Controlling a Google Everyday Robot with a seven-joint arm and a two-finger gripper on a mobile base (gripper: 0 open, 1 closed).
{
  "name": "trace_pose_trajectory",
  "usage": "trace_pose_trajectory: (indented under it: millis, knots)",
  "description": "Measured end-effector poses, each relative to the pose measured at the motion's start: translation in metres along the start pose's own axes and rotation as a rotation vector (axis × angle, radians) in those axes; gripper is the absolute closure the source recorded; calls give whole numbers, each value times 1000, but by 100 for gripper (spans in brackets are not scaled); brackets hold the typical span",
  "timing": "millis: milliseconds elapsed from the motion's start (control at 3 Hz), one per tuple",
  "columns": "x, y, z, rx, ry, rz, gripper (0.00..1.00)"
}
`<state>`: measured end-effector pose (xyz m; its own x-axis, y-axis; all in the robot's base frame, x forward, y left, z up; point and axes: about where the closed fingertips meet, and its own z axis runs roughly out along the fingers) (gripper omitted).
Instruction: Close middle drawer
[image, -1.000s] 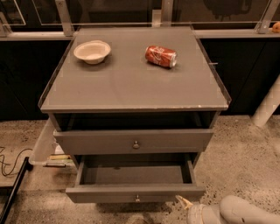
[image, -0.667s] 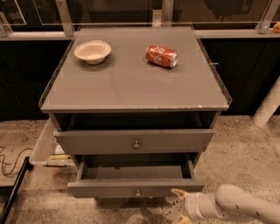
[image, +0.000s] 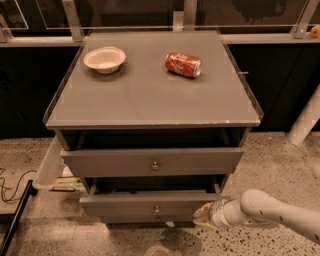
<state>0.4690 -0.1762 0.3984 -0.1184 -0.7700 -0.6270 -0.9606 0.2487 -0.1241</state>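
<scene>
The grey cabinet (image: 150, 95) has three drawers. The middle drawer (image: 125, 205) is a shallow grey box with a small round knob (image: 156, 209). It stands out only a little from the cabinet, with a dark gap above its front. My gripper (image: 202, 216) comes in from the lower right on a white arm (image: 270, 212). Its tip is against the right end of the middle drawer's front. The top drawer (image: 115, 162) above it also stands slightly out. Of the lowest drawer I see only its knob (image: 158, 218) just under the middle drawer's front.
A cream bowl (image: 104, 59) and a red soda can (image: 183, 64) lying on its side are on the cabinet top. A white bin (image: 50, 165) and a black cable (image: 10, 187) are on the speckled floor at the left. A white post (image: 305, 122) stands at the right.
The middle drawer has slid in a long way; its front was far out before. My gripper has moved in from the lower right, up to the drawer's front.
</scene>
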Motion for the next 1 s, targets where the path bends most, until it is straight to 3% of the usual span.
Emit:
trace_pose_trajectory:
  millis: [333,1000]
  knots:
    - [0,0,0,0,0,0,62]
    - [0,0,0,0,0,0,15]
